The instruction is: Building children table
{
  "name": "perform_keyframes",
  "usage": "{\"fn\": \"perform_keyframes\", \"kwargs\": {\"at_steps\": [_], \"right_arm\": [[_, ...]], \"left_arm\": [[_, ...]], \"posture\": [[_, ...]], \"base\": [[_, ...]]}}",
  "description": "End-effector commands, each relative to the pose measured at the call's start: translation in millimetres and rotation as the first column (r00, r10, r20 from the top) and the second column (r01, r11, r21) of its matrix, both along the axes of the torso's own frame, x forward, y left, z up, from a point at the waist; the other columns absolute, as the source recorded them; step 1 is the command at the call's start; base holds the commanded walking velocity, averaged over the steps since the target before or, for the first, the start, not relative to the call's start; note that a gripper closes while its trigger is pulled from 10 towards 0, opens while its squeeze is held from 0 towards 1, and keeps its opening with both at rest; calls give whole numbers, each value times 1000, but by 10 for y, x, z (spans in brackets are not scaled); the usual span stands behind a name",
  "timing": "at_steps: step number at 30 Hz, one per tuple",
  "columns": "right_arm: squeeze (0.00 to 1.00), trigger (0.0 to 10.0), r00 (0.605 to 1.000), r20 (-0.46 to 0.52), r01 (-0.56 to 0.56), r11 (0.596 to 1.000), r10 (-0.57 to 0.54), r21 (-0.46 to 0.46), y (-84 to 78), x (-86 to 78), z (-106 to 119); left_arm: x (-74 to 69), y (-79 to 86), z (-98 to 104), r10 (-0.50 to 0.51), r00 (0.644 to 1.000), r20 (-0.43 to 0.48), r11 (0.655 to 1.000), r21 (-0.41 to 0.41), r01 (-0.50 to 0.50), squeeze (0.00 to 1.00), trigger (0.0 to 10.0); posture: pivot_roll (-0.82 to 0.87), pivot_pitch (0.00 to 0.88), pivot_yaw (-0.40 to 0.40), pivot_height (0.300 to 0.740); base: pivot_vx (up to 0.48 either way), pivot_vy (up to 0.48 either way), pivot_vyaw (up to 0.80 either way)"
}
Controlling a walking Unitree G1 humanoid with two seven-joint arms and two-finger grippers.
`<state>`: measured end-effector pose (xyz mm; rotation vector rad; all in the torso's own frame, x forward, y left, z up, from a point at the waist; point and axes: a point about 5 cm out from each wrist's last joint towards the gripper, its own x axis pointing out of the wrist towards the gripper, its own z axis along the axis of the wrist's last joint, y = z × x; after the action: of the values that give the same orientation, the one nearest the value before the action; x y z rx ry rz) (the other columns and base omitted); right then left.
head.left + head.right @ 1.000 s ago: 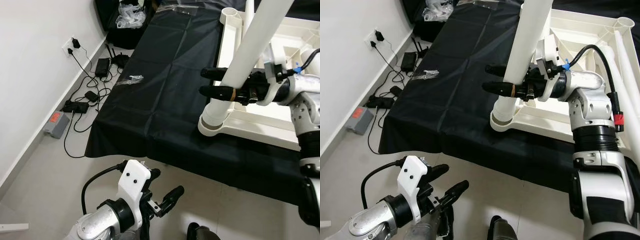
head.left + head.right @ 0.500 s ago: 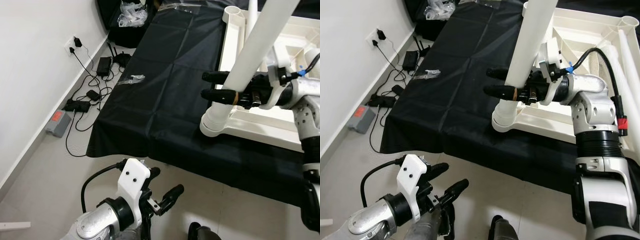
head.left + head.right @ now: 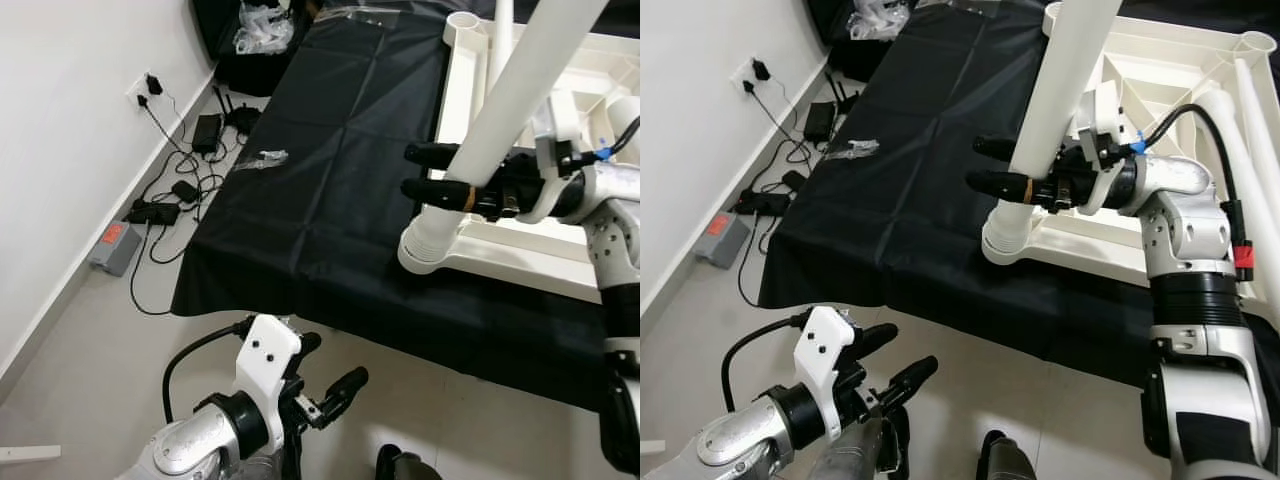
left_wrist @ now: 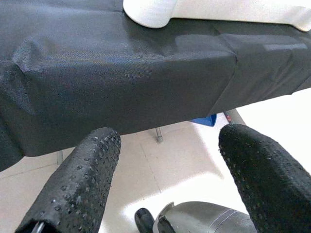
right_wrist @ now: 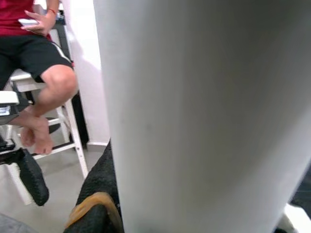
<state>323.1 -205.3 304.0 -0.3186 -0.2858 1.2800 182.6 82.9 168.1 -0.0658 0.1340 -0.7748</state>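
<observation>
Clearly, our right gripper [image 3: 1002, 166] had its jaws pinched on the white table leg [image 3: 1058, 95], low on the tube, just above the corner socket [image 3: 1005, 243] of the overturned white tabletop [image 3: 520, 255]. We judged the leg a hollow plastic tube: light, stiff and smooth, so apt to slip or twist in a narrow pinch, and long enough to lever against the grip. Holding it near the socket seemed sensible, since that keeps the seated end steady; the leg stood about upright. The tabletop lay upside down on a table under a black cloth [image 3: 330, 180], which looked thin and creased and might slide. Our left gripper [image 3: 325, 385] hung idle below the table edge, jaws spread. Cables and chargers [image 3: 180, 185] littered the tiled floor [image 3: 90, 360] by the wall, and a seated person [image 5: 41, 63] was nearby.
</observation>
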Motion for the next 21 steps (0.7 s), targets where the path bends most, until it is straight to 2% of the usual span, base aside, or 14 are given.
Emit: {"fn": "perform_keyframes", "kwargs": {"at_steps": [1, 6, 11, 12, 17, 21], "right_arm": [[0, 10000, 995, -100, 12, 999, -17, -49, 51, 30, -262], [0, 10000, 990, -121, 65, 996, -72, -60, 144, 38, -341], [0, 10000, 987, -139, 77, 995, -85, -64, 171, 45, -373], [0, 10000, 978, -171, 112, 991, -123, -71, 230, 85, -428], [0, 10000, 972, -184, 136, 988, -147, -73, 254, 108, -446], [0, 10000, 951, -201, 220, 971, -235, -96, 275, 203, -517]], "left_arm": [[-32, 4, -39, -13, 999, -32, 1000, 2, 13, 0, 10000], [7, 12, -22, -5, 1000, -23, 1000, -3, 5, 0, 10000], [21, 16, -16, -1, 1000, -21, 1000, -5, 1, 0, 10000], [46, 25, -7, 7, 1000, -15, 1000, -6, -7, 0, 10000], [56, 29, -4, 11, 1000, -12, 1000, -6, -11, 0, 10000], [56, 23, -6, 15, 1000, -10, 1000, -7, -16, 0, 10000]], "posture": [[220, 345, 63, 740], [215, 347, 58, 740], [214, 348, 59, 740], [208, 350, 55, 740], [208, 350, 55, 740], [206, 355, 45, 740]], "base": [[0, 0, 0], [0, 0, 0], [0, 0, 0], [0, 0, 0], [0, 0, 0], [0, 0, 0]]}}
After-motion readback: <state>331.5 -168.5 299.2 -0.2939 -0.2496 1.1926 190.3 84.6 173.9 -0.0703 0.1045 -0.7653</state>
